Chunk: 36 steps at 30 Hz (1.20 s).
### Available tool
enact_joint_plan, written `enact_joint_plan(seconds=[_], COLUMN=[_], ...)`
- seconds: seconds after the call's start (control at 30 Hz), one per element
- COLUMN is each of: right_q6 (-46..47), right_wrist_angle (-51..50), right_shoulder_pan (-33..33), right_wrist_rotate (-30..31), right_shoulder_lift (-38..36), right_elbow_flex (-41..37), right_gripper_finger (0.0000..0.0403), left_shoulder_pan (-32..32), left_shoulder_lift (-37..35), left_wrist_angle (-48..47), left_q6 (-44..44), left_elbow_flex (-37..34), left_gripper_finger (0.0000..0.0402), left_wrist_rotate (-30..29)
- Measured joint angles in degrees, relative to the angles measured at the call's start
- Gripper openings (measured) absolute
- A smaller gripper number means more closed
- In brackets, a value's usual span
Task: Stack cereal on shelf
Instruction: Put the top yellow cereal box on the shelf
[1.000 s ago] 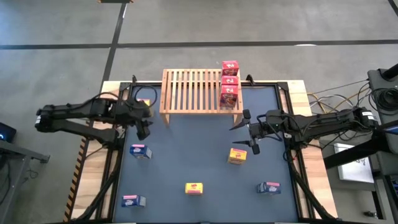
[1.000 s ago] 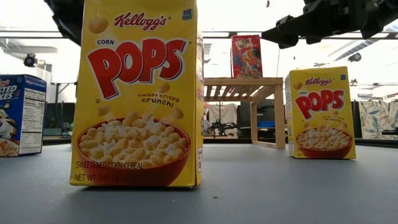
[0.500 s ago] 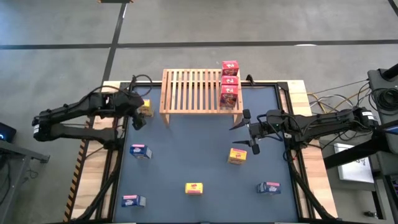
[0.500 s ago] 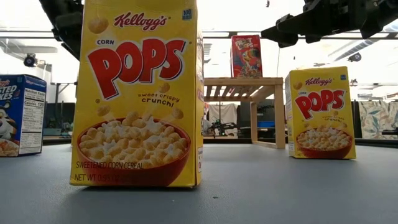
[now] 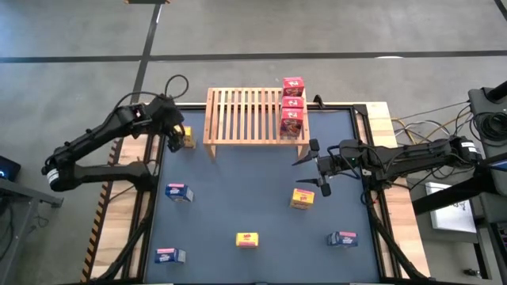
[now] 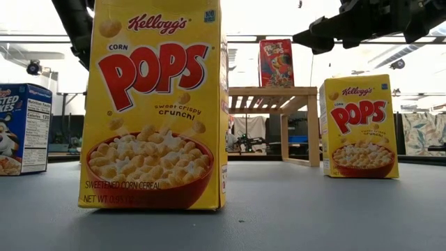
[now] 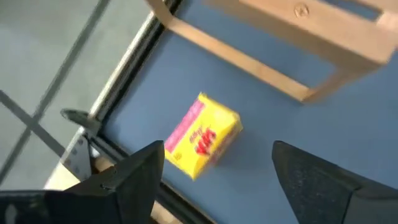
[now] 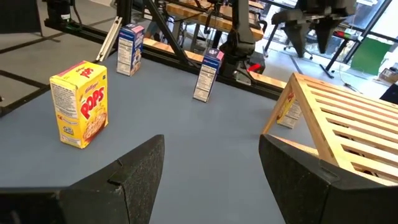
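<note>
Seen from above: wooden slatted shelf (image 5: 255,117) at upper centre of a dark blue table (image 5: 245,206), with 3 red cereal boxes (image 5: 292,105) lined up along its right end. Still loose on the table: 3 blue boxes at left (image 5: 179,191), lower left (image 5: 168,256) and lower right (image 5: 343,238), plus yellow boxes at lower centre (image 5: 247,239), right of centre (image 5: 302,199) and just left of the shelf (image 5: 187,139).

Left gripper (image 5: 173,138) poised at upper left, right over that last yellow box (image 7: 203,135); fingers spread wide with the box standing upright between and beyond them, not touching, near the table's edge rail.

Right gripper (image 5: 314,166) waiting right of centre, below the shelf's right end, fingers parted and empty.

Step in hand, by judgement: reaching for that last yellow box. Next move likely calls for lowering, closing across the box's narrow sides, then lifting clear of the shelf leg (image 7: 261,65) before setting down on the slats beside the red row.
</note>
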Motion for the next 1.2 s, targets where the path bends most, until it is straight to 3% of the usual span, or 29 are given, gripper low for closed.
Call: enact_joint_plan(seconds=[0.57, 1.2], right_q6=[0.48, 0.54], right_wrist_angle=[-0.44, -1.34], right_shoulder_pan=[0.00, 0.02], right_wrist_rotate=[0.02, 0.02], right_shoulder_lift=[0.02, 0.04], right_elbow_flex=[0.00, -0.02], right_gripper_finger=[0.0251, 0.0251], left_shoulder_pan=[3.55, 10.94], left_shoulder_lift=[5.98, 6.05], left_wrist_angle=[4.44, 7.91], left_q6=[4.39, 9.55], left_elbow_flex=[-0.04, -0.17], left_gripper_finger=[0.0299, 0.0300], left_wrist_rotate=[4.46, 12.16])
